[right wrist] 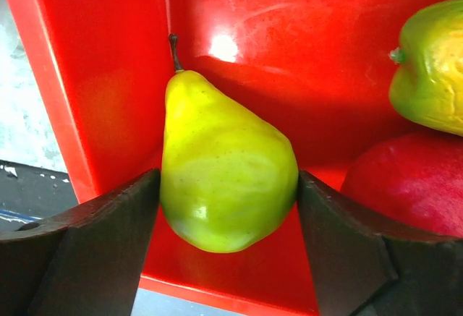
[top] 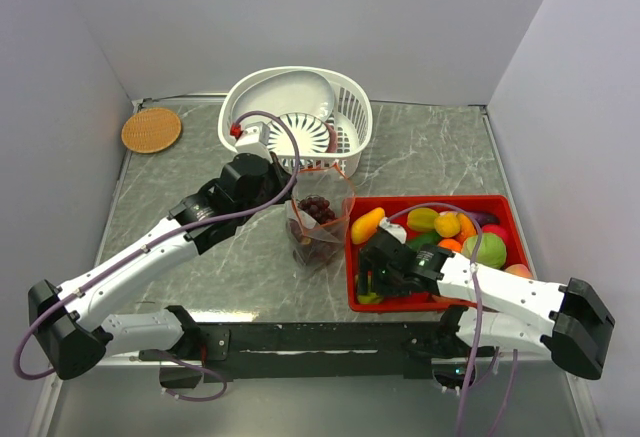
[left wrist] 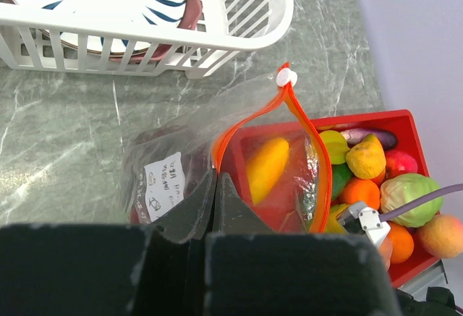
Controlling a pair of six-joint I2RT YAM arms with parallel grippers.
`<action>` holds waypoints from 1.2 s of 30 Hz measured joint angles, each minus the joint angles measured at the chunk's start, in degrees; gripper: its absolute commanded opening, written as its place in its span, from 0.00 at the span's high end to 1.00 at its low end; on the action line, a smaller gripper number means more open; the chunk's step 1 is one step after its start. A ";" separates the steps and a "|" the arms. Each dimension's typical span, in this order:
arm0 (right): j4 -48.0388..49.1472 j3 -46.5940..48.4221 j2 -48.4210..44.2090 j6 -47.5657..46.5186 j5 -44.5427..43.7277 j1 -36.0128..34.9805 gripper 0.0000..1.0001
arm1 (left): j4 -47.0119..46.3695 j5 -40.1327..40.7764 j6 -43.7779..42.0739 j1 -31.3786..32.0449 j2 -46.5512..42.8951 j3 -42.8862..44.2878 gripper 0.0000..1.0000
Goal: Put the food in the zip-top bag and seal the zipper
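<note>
The clear zip-top bag (top: 320, 225) stands on the table between the basket and the tray, with purple grapes (top: 317, 209) inside. Its orange-red zipper (left wrist: 307, 124) gapes open in a loop, with a white slider (left wrist: 287, 77) at the top. My left gripper (left wrist: 215, 180) is shut on the bag's mouth edge and holds it up. My right gripper (right wrist: 228, 207) is low in the near-left corner of the red tray (top: 430, 200). Both its fingers press the sides of a green pear (right wrist: 224, 171) lying there. More food (top: 450, 225) is heaped in the tray.
A white slotted basket (top: 350, 107) holding plates stands just behind the bag. A round woven coaster (top: 151, 129) lies at the far left. An orange-yellow mango (top: 367, 225) rests just inside the tray's left rim beside the bag. Grey walls close in on three sides.
</note>
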State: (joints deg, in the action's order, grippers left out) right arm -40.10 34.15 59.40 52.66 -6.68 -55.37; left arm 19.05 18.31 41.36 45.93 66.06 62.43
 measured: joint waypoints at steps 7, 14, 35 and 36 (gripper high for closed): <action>-1.64 1.29 -1.20 0.00 -1.53 0.00 0.60 | -0.66 0.00 0.00 0.00 0.22 -0.17 0.99; -9.92 14.32 -5.86 0.20 -11.37 0.00 0.64 | -0.79 0.00 0.00 0.00 0.22 -0.20 0.99; 2.10 43.69 15.76 -9.25 -17.97 1.95 0.08 | -2.10 -1.55 1.55 0.00 1.60 -0.35 0.99; 2.49 43.36 16.15 -9.27 -17.55 2.43 0.04 | -2.10 -1.62 1.57 0.00 1.60 -0.35 0.99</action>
State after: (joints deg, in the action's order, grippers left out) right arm -37.60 77.52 75.55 43.40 -24.23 -52.95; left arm 16.95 16.69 42.94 45.93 67.66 62.08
